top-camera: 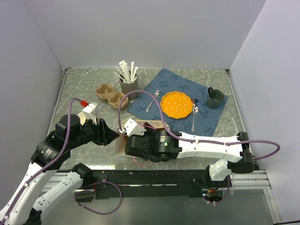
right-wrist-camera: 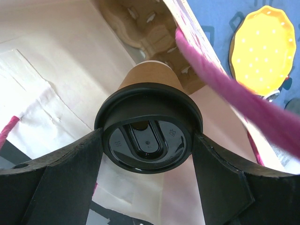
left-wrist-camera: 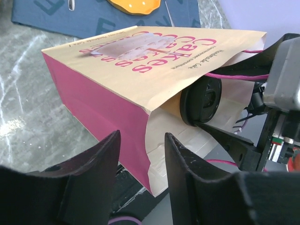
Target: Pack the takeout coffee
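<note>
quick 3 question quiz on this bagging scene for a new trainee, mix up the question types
1. True or false: the right gripper holds the takeout coffee.
2. The paper bag is: A standing upright; B lying on its side; C folded flat.
3. Fill in: the left gripper has its jaws ____.
Key: 1 true; 2 B; 3 open.

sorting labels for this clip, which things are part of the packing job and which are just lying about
Job: takeout coffee, paper bag, right gripper, left gripper.
Lying about: yellow plate, fork, spoon, mug, cup carrier, blue cloth, stirrer pot.
</note>
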